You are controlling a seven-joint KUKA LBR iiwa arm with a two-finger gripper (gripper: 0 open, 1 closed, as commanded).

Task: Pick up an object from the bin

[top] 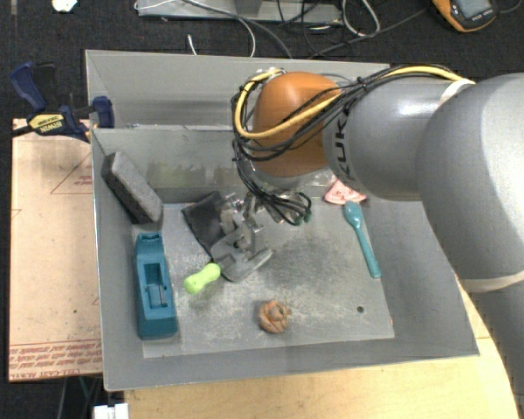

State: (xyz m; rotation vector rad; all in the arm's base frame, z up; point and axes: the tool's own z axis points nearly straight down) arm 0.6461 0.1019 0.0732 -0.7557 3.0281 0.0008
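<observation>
Down in the middle of the bin (288,363), the tool (238,250) sits low against the floor; whether it is open or closed cannot be told. A small lime-green stub (201,279) lies just beside its tip on the left, and a dark grey flat piece (205,219) lies just to its far left. A blue dispenser (155,286) and a grey block (132,188) lie along the left wall. A brown lump (275,316) sits nearer, and a teal spoon (363,243) lies well apart at right.
</observation>
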